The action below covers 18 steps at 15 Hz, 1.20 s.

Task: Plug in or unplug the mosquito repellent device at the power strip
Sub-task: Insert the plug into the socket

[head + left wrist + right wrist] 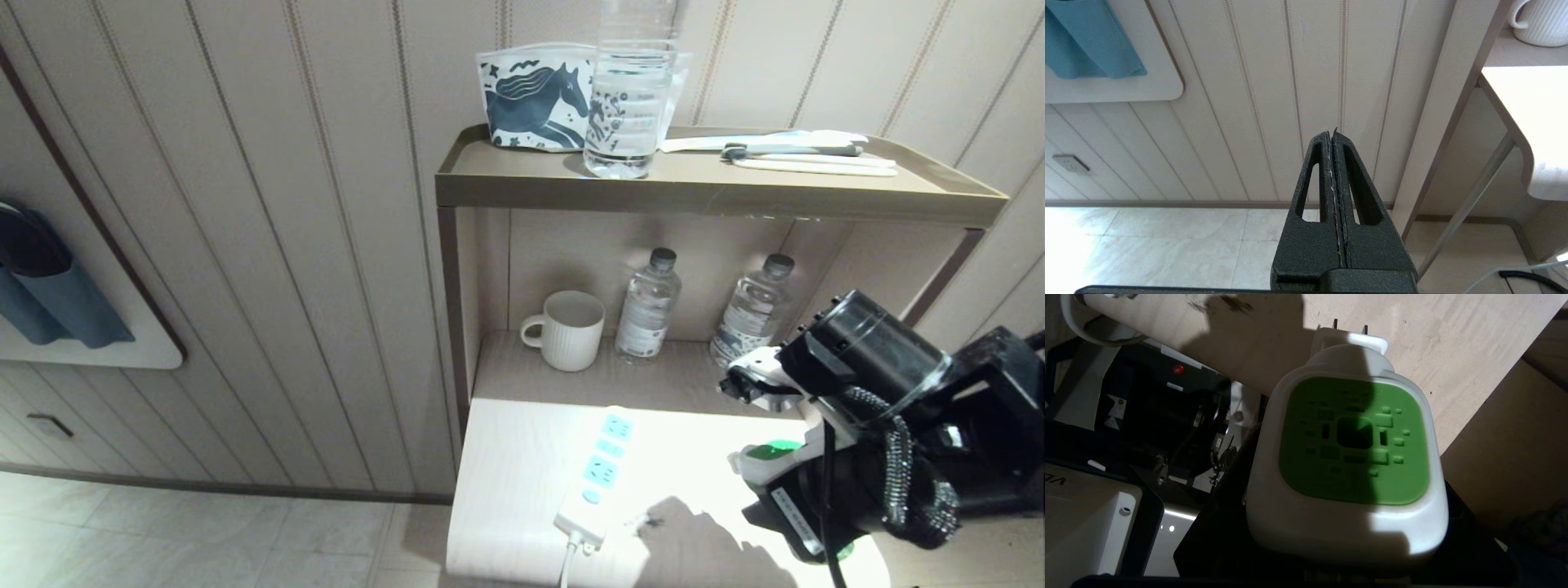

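My right gripper (775,467) is shut on the mosquito repellent device (771,449), which hangs above the right part of the pale table top (506,490). In the right wrist view the device (1351,445) fills the middle. Its green top faces the camera, its white shell sits between my dark fingers (1224,498), and its two metal prongs (1349,324) point away over the table. The power strip (596,474) lies flat to the left of the device, with its pale blue sockets empty and its white cord (565,572) running off the front edge. My left gripper (1333,139) is shut and parked low beside the table, facing the panelled wall.
A white ribbed mug (569,329) and two clear water bottles (647,304) (753,310) stand in the shelf niche behind the table. On the top shelf (522,186) are a horse-print pouch (535,96), a large bottle (627,90) and toiletries. The table's left edge drops to tiled floor (204,539).
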Motion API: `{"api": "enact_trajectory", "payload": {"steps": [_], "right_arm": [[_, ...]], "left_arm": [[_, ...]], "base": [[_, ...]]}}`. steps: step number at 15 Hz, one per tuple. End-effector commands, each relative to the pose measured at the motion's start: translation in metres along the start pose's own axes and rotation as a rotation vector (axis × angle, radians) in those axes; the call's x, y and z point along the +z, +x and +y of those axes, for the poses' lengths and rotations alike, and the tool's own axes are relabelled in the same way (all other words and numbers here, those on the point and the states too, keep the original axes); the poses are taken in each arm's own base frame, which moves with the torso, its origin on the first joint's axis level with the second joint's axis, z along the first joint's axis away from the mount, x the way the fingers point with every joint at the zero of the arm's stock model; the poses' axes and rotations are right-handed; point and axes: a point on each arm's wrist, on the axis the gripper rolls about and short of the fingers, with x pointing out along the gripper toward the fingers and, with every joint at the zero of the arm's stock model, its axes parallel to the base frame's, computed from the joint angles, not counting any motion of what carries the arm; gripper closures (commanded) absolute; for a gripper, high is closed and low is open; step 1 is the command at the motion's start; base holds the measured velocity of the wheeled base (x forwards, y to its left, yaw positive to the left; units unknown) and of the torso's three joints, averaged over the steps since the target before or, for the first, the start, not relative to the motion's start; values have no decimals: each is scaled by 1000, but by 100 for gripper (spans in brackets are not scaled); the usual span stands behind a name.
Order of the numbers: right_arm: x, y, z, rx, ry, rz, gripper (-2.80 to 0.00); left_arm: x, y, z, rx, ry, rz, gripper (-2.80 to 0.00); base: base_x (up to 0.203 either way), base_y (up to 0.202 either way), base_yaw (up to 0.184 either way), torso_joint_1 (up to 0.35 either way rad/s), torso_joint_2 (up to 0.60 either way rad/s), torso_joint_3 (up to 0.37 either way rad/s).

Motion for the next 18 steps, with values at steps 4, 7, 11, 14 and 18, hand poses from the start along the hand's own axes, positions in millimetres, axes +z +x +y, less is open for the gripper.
{"api": "enact_trajectory", "payload": {"steps": [4,7,11,14,18], "right_arm": [[7,20,4,-17,-22,115,0],[0,23,5,-24,-32,131,0],[-4,21,9,-14,-48,131,0],[-7,17,22,9,-104,114,0],[-7,18,27,5,-119,116,0]], "left_arm": [[0,0,0,-1,0,0,0],[0,0,0,1,2,0,0],[0,0,0,-1,1,0,0],[0,0,0,1,0,0,0],[0,0,0,1,0,0,0]], "base": [[0,0,0,0,0,0],[0,0,0,0,0,0],[0,0,0,0,0,0],[0,0,0,0,0,0],[0,0,0,0,0,0]]}}
